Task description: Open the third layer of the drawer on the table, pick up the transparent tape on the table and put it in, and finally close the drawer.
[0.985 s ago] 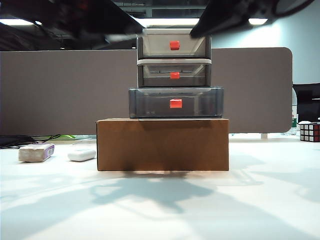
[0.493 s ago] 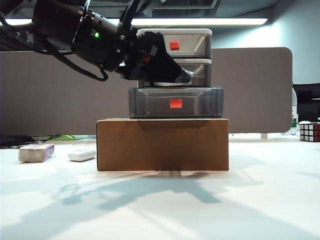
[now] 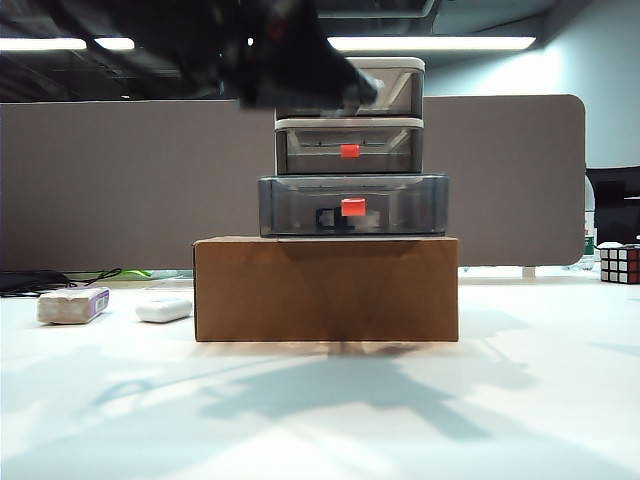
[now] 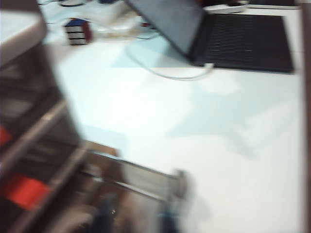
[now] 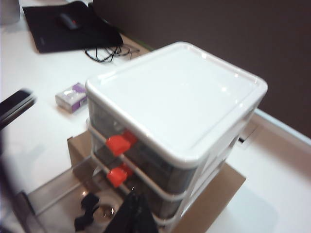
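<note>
With the transparent tape now lying inside the open third layer, the blurred left claw has descended, width indiscernible; right claw unseen; closing remains.

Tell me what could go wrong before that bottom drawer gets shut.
1. The third layer stands pulled out with the transparent tape inside, and the drawer merely rests on a cardboard box; a hard push might slide or tip it.
2. The left gripper, blurred beside the top tier, could knock the drawer.
3. The right gripper hangs over the third layer; its fingers could get caught.
</note>
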### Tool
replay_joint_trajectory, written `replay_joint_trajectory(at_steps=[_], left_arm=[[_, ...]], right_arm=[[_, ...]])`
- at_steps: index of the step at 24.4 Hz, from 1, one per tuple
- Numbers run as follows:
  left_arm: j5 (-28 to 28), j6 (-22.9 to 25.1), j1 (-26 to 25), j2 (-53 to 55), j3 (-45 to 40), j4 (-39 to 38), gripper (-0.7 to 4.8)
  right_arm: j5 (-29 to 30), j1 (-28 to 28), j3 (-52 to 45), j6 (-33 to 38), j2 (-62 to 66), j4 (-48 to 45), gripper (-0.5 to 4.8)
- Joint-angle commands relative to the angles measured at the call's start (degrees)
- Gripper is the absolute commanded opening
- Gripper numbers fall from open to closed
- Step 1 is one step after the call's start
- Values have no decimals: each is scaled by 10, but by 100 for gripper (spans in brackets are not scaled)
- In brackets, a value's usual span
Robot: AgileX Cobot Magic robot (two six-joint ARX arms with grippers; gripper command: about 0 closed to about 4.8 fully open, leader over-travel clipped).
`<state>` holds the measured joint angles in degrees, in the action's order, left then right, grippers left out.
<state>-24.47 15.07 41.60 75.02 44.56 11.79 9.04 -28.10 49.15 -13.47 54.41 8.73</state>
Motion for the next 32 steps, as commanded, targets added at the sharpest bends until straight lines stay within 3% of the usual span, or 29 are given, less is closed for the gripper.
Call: replay_joint_trajectory(at_steps=[1, 4, 7, 12, 18, 26, 32], left_arm=[[-10, 0, 35, -32, 2, -140, -6], [12, 15, 70, -30, -4, -219, -6], [95, 17, 88, -30, -34, -201, -6], [165, 35, 86, -28, -42, -156, -6], [170, 38, 49, -25, -42, -86, -6], [167, 50, -18, -18, -42, -47, -6], [166, 59, -24, -3, -42, -20, -6]], right_arm=[[-2, 0, 3, -5, 8, -81, -5], [-1, 1, 23, -5, 41, -122, -5], [1, 0, 100, -4, 120, -96, -6], [27, 0, 211, 0, 231, -50, -5], [26, 0, 246, 0, 305, -28, -5], [24, 0, 245, -1, 359, 35, -5], [24, 0, 244, -1, 363, 35, -5]])
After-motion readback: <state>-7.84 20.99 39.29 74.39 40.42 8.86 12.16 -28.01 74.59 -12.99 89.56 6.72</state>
